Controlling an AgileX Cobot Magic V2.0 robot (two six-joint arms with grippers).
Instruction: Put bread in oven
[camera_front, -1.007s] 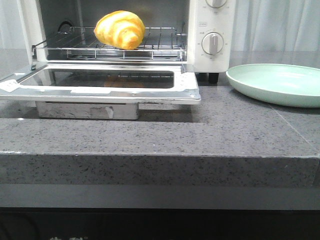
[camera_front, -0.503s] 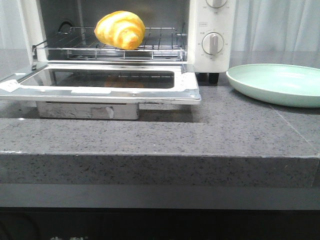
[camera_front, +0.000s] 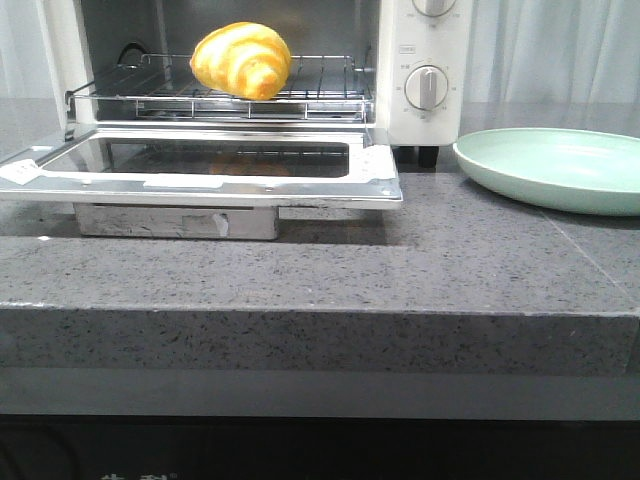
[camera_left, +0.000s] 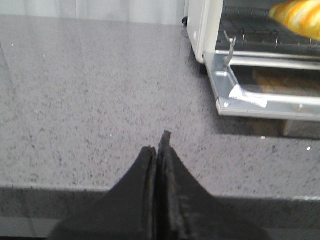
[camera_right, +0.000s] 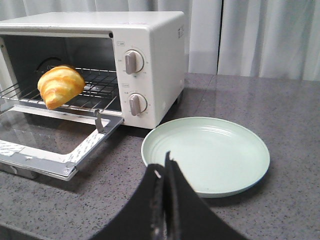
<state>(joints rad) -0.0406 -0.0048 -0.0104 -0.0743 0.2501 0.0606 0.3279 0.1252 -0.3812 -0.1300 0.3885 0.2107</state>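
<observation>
The golden-yellow bread (camera_front: 241, 60) lies on the wire rack (camera_front: 300, 92) inside the white oven (camera_front: 425, 60), whose glass door (camera_front: 215, 165) hangs open and flat. The bread also shows in the right wrist view (camera_right: 60, 86) and partly in the left wrist view (camera_left: 297, 17). My left gripper (camera_left: 158, 145) is shut and empty over the bare counter, well away from the oven's left side. My right gripper (camera_right: 164, 162) is shut and empty, near the front edge of the pale green plate (camera_right: 205, 155). Neither gripper shows in the front view.
The pale green plate (camera_front: 550, 165) sits right of the oven. The open door juts out over the grey stone counter (camera_front: 400, 270). The counter's front edge drops off near the camera. White curtains hang behind.
</observation>
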